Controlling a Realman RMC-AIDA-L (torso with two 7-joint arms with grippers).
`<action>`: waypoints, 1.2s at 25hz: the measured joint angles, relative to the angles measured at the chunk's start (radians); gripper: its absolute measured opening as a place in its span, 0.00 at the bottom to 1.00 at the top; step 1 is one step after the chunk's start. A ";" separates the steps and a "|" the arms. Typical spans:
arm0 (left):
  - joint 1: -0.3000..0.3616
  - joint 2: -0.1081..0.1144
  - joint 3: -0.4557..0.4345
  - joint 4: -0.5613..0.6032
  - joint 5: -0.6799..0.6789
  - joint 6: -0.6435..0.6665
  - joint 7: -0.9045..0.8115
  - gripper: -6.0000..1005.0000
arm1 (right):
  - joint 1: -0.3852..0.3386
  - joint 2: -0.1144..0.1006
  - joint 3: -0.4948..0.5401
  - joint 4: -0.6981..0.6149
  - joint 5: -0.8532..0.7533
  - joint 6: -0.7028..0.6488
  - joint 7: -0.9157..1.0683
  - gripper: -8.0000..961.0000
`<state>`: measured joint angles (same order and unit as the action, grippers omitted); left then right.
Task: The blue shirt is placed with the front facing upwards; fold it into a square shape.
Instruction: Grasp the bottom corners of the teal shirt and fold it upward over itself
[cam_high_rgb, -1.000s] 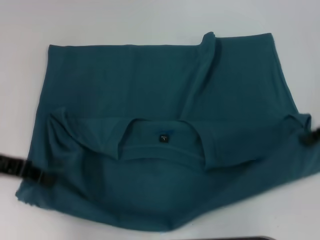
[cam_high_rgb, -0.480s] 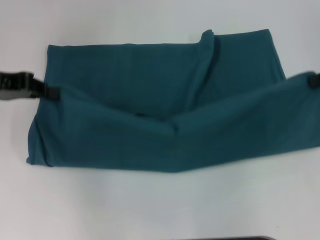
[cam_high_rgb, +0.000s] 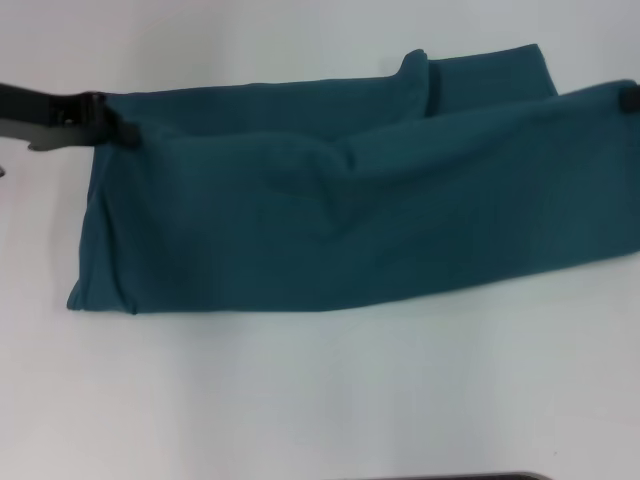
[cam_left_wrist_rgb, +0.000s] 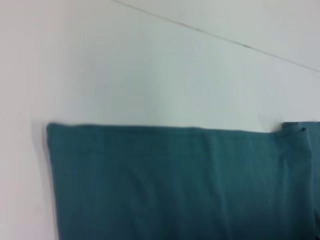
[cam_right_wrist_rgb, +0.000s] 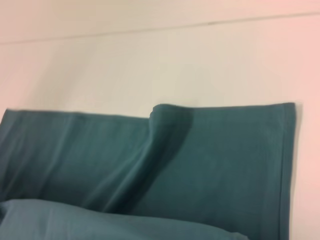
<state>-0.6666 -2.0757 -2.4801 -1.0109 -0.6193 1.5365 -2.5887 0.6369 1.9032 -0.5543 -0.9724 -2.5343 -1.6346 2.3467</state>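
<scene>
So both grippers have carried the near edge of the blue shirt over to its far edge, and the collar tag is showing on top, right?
Not quite: no collar tag shows in the head view. The left gripper and right gripper hold the blue shirt at its far corners.

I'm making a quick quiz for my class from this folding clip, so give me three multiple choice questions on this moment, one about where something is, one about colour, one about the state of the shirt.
1. Where is the left tool on the blue shirt?
A. at its far left corner
B. at the middle of its near edge
C. off the shirt, near the robot's body

2. What colour is the table under the shirt?
A. black
B. white
C. wood brown

3. What state is the shirt in?
A. spread flat with the collar showing
B. rolled into a ball
C. folded over into a long band

Answers: 1 A, the head view shows the dark tool at the shirt's far left corner. 2 B, bare white surface surrounds the cloth. 3 C, the near half lies folded over the far half, no collar visible; the right tool is at the far right corner.
</scene>
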 joint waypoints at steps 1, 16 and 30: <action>-0.004 -0.002 0.001 0.006 -0.001 -0.015 0.000 0.01 | 0.001 0.001 0.000 0.000 0.004 0.010 0.001 0.05; -0.042 -0.007 0.018 0.047 -0.002 -0.228 -0.034 0.01 | 0.004 0.028 0.000 -0.001 0.137 0.174 0.006 0.05; -0.006 -0.029 0.070 0.101 -0.007 -0.419 -0.027 0.01 | -0.016 0.116 -0.053 0.038 0.130 0.399 -0.049 0.05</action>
<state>-0.6725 -2.1046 -2.4098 -0.9096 -0.6261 1.1172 -2.6161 0.6212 2.0193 -0.6074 -0.9340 -2.4046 -1.2354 2.2974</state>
